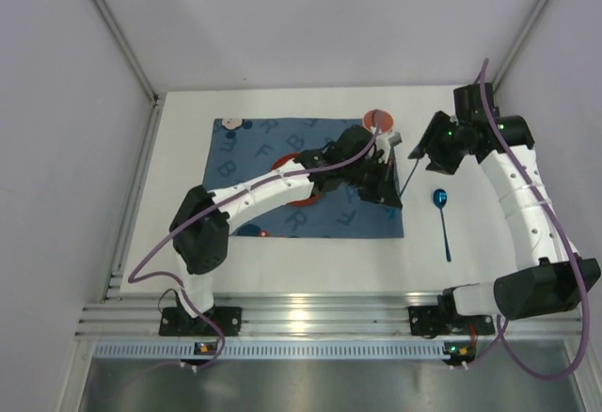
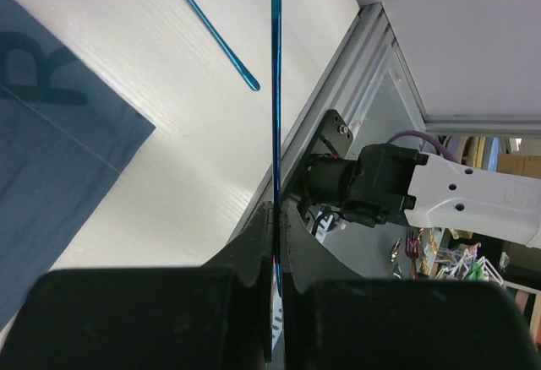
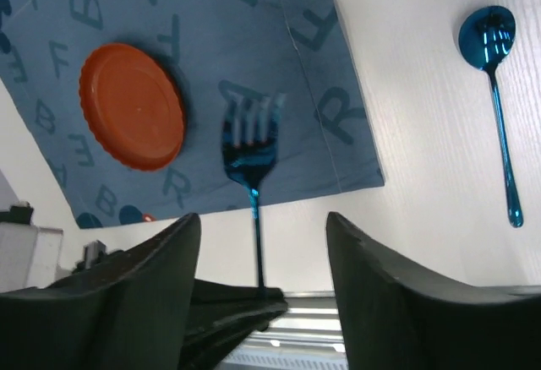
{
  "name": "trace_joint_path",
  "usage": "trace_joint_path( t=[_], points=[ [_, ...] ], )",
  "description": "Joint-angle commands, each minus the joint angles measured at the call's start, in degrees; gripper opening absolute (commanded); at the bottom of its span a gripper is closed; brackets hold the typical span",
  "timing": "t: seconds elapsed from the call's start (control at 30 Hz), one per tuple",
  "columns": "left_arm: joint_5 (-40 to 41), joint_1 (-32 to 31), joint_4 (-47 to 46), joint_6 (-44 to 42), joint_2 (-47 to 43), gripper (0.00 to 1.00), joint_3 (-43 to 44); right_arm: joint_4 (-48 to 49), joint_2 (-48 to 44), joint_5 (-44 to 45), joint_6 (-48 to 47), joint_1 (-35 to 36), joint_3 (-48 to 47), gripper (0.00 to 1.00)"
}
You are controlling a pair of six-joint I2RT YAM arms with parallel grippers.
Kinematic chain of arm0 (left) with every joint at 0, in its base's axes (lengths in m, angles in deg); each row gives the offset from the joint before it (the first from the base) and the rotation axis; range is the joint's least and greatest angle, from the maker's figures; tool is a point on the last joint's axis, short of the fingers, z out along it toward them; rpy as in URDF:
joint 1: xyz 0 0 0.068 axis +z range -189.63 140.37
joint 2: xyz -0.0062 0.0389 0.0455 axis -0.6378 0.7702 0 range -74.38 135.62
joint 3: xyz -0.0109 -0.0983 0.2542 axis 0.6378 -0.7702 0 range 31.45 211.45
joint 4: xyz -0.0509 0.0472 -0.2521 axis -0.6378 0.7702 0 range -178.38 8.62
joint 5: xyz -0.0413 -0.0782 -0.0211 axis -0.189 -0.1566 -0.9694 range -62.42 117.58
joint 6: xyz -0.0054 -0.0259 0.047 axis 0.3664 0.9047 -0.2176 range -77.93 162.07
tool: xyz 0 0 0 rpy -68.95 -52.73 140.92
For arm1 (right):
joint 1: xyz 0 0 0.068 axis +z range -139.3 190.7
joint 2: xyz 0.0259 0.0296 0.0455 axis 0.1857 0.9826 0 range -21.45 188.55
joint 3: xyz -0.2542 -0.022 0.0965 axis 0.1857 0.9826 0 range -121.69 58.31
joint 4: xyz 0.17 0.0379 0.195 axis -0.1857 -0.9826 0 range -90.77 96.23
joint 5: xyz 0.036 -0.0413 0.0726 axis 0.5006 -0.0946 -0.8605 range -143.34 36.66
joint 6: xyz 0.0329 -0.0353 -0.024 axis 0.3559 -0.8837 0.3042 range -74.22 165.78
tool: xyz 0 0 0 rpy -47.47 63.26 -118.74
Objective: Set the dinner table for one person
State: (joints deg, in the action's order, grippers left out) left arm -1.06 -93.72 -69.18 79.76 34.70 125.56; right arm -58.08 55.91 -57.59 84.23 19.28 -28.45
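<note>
The left gripper [image 2: 275, 218] is clamped on the fork [image 3: 251, 146] low on its handle, holding it up in the air near the right edge of the mat [image 1: 254, 149], tines away from the fingers; the right gripper [image 3: 262, 220] hangs close by with its jaws wide apart, gripping nothing, and I cannot tell whether the fork reaches in between them; the table [image 1: 179, 149] lies white under everything, its rail [image 1: 310, 323] along the near edge; the plate [image 3: 131, 106] sits on the mat, the spoon [image 1: 440, 200] on bare table just right of the mat; to my eye the fork is the piece in hand, and it wants laying flat beside the plate; I'd turn it level before lowering, part the fingers only once it rests, and keep the arm off the plate; the grip is far from the tines, so a quick swing could make it pivot
</note>
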Motion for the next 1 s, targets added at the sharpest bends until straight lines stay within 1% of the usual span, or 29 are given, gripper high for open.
trace_joint_path(
  t=[0.0, 0.03, 0.07, 0.1, 0.13, 0.2, 0.23, 0.3, 0.33, 0.37, 0.4, 0.43, 0.5, 0.6, 0.73, 0.8, 0.97],
  points=[
    [0.78, 4.24, -0.83, -1.13, -8.32, 0.00, -6.08, 2.00, -1.51, -2.78, -0.13, 0.47, -2.97, 0.65],
    [0.78, 7.47, -0.92, -1.65, -10.18, 0.00, -8.56, 1.91, -1.51, -2.61, -0.40, 0.47, -3.50, 0.77],
    [0.87, 9.33, -0.66, -2.18, -12.03, 0.00, -10.94, 1.74, -1.43, -2.52, -1.01, 0.47, -4.11, 0.82],
    [1.13, 11.26, 0.13, -2.88, -14.31, 0.00, -15.83, 1.56, -1.25, -2.43, -1.45, 0.39, -5.16, 0.84],
    [1.05, 15.89, 0.66, -4.63, -18.25, 0.00, -18.14, 1.13, -1.16, -2.34, -1.72, 0.39, -5.78, 0.85],
    [1.40, 21.19, 3.98, -6.92, -22.05, 0.00, -23.15, 0.33, -1.25, -2.17, -2.94, 0.30, -6.92, 0.86],
    [1.31, 26.61, 4.78, -9.71, -24.76, 0.00, -24.40, 0.07, -1.42, -2.08, -3.30, 0.21, -7.02, 0.86],
    [0.61, 31.82, 6.80, -12.54, -26.19, 0.00, -26.51, -0.46, -1.86, -1.99, -4.35, 0.12, -6.58, 0.86],
    [0.35, 36.90, 8.64, -15.43, -26.72, 0.00, -26.95, -0.55, -2.04, -2.08, -4.62, -0.05, -6.14, 0.86],
    [0.08, 39.12, 9.96, -16.93, -26.46, 0.00, -27.13, -0.64, -2.30, -2.34, -5.05, -0.14, -5.62, 0.86],
    [-0.79, 43.84, 11.20, -18.69, -26.02, 0.00, -27.31, -0.55, -2.65, -2.51, -5.23, -0.23, -4.39, 0.86],
    [-1.50, 46.24, 11.64, -21.14, -25.50, 0.00, -27.92, -0.64, -2.92, -2.52, -5.41, -0.40, -3.77, 0.86],
    [-3.87, 51.42, 11.38, -23.09, -23.04, 0.00, -28.80, -0.55, -3.62, -3.13, -5.50, -0.41, -2.02, 0.86],
    [-5.98, 52.76, 9.72, -23.45, -18.65, 0.00, -28.02, -0.46, -4.15, -3.83, -6.02, -0.49, -0.61, 0.85],
    [-5.81, 53.64, 12.61, -26.00, -11.71, 0.00, -24.94, -0.55, -4.50, -4.10, -7.25, -0.58, 0.45, 0.85],
    [-7.47, 56.27, 12.53, -26.18, -9.95, 0.00, -24.50, -0.72, -4.85, -3.92, -7.61, -0.67, 1.24, 0.85],
    [-4.32, 58.12, 14.20, -27.23, -6.86, 0.00, -24.84, -0.73, -6.43, -2.96, -8.13, -1.55, 3.61, 0.86]
  ],
)
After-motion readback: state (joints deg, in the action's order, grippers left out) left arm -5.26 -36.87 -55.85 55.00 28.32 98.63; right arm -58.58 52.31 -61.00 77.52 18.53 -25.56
